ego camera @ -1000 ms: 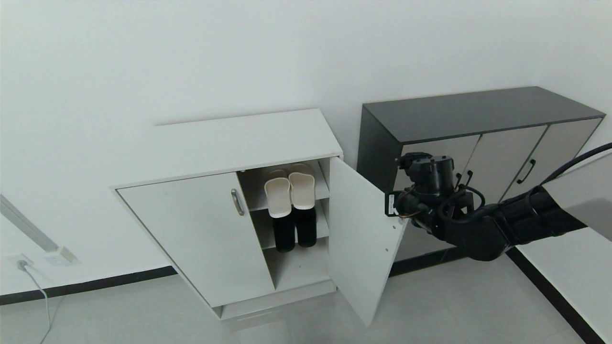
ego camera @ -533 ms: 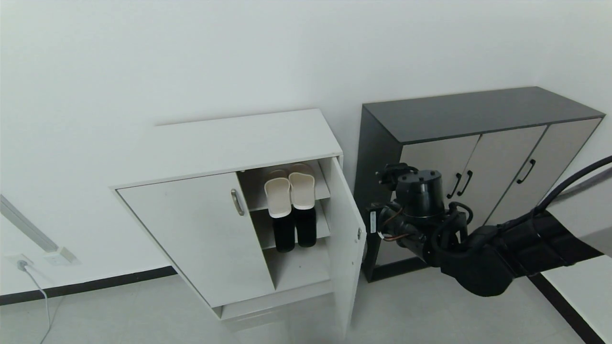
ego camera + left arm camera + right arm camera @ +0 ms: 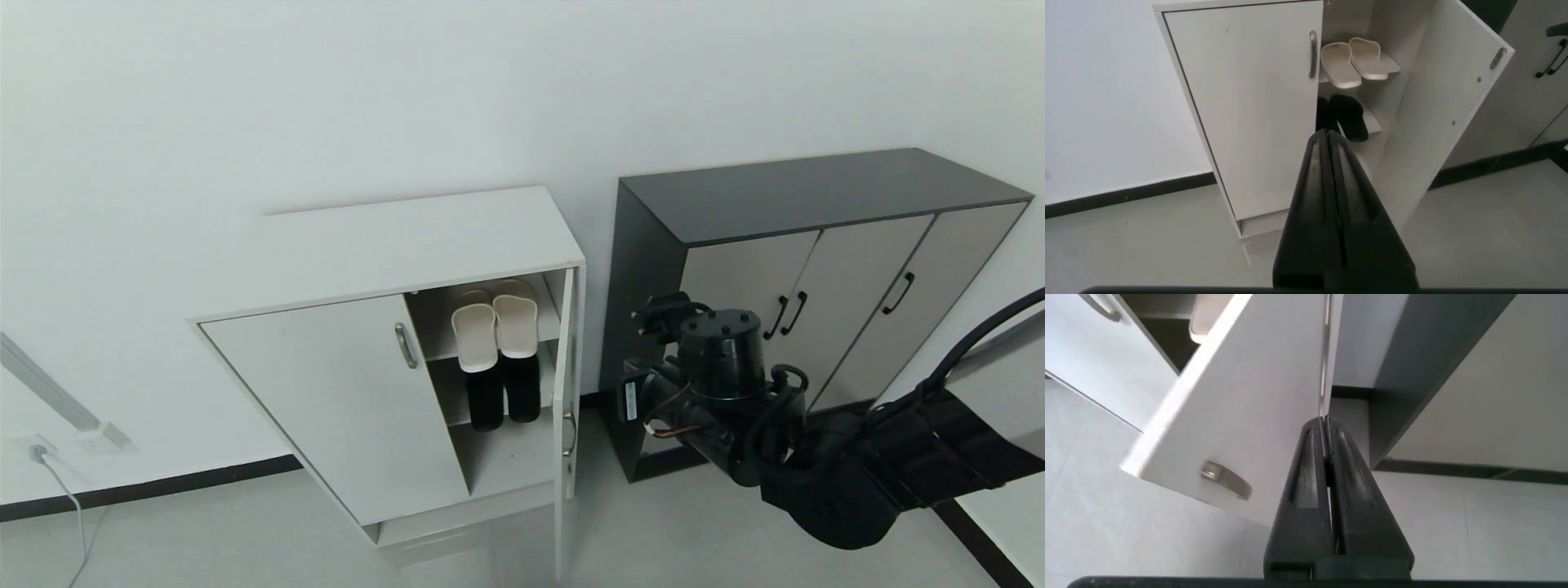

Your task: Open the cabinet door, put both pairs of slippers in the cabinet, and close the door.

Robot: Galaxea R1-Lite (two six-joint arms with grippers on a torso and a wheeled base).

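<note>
Right tool (image 3: 1327,425), fingers together, sits by the white cabinet door (image 3: 1241,392), open, with its silver handle (image 3: 1226,480).

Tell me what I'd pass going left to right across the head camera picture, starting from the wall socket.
wall socket → closed white cabinet door → its handle → cream slippers on the upper shelf → open door, seen edge-on → dark cabinet
</note>
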